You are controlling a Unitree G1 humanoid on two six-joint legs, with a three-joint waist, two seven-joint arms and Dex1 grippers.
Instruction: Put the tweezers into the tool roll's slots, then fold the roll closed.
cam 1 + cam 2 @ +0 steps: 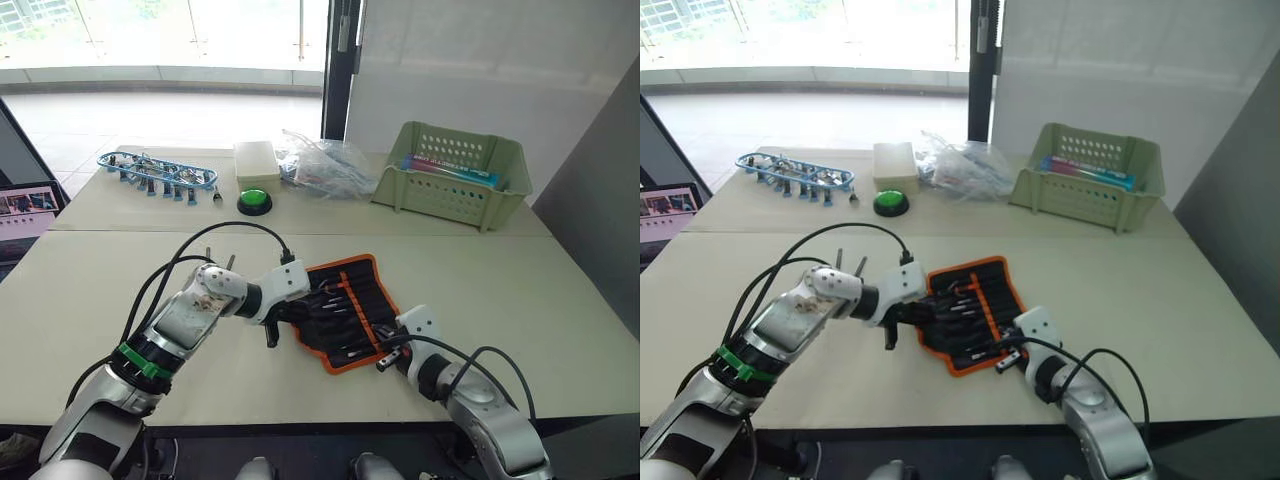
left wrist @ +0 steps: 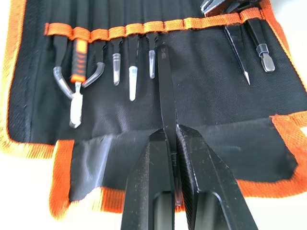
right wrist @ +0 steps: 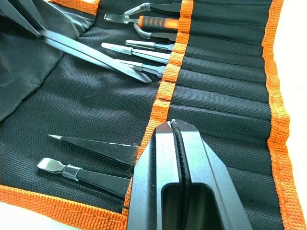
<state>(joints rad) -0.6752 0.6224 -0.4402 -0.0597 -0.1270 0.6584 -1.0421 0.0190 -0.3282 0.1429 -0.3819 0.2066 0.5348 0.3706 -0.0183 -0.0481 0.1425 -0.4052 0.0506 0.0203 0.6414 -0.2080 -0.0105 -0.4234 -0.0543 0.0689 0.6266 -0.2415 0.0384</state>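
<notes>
The tool roll [image 1: 345, 310] lies open on the table, black with orange edging. Several tweezers [image 2: 133, 72] sit with their back ends under the orange stripe that runs along the slots [image 2: 144, 28]. My left gripper [image 2: 169, 133] is shut on one black tweezer [image 2: 164, 86], whose back end points to the stripe beside the others. This gripper [image 1: 293, 318] hovers over the roll's left side. My right gripper [image 3: 172, 127] is shut, its tips resting on the orange stripe at the roll's near right part [image 1: 385, 357]. A pointed tool and a flat-tipped one lie in slots beside it.
A green basket [image 1: 455, 175] stands at the back right. Along the table's far side are a crumpled plastic bag [image 1: 325, 165], a cream box [image 1: 256, 160] with a green button [image 1: 254, 201] in front of it, and a blue rack of clips [image 1: 158, 172]. An orange-handled tool [image 2: 79, 57] sits in the roll.
</notes>
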